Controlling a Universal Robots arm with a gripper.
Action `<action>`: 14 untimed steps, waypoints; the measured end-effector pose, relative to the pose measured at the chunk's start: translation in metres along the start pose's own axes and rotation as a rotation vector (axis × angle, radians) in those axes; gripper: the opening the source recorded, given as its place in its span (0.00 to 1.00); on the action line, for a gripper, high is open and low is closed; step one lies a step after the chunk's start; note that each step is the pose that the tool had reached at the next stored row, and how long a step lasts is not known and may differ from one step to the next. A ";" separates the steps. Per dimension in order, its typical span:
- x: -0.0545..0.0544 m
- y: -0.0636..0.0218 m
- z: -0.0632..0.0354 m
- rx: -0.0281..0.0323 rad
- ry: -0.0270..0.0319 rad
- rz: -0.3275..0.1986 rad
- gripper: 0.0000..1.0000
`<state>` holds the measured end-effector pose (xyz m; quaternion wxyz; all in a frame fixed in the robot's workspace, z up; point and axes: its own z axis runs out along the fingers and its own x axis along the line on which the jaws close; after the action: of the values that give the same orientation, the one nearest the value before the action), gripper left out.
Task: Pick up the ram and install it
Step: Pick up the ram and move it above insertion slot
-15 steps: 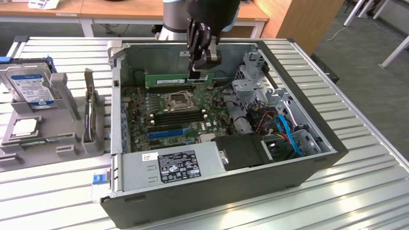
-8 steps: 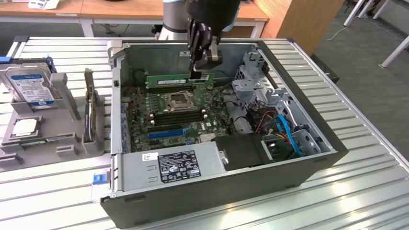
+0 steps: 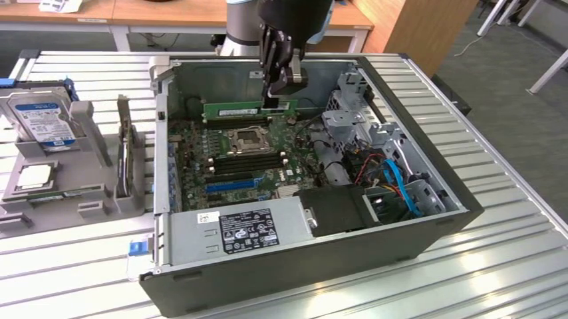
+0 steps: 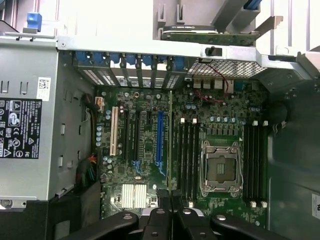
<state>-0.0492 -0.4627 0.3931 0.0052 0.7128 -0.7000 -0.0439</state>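
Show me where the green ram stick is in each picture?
Exterior view: the ram hangs in the gripper over the motherboard, near the CPU socket.
Wrist view: the ram is a thin edge-on strip beside the memory slots.
Shared landmark: the CPU socket.

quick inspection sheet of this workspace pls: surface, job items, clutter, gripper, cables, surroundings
surface: slatted metal table bearing an open computer case
job's things: the ram held above the motherboard
clutter: hard drive, expansion card and a square silver chip in a grey fixture at the exterior view's left
grippers: gripper shut on the ram's end
cables: blue and red cables inside the case
surroundings: wooden desks behind the table
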 end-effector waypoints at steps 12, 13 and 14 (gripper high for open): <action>-0.012 -0.0007 0.0061 0.0054 -0.0173 -0.001 0.12; -0.014 -0.0007 0.0066 0.0056 -0.0189 -0.001 0.12; -0.015 -0.0008 0.0071 0.0058 -0.0203 -0.002 0.12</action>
<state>-0.0492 -0.4475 0.3868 -0.0040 0.7128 -0.6996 -0.0491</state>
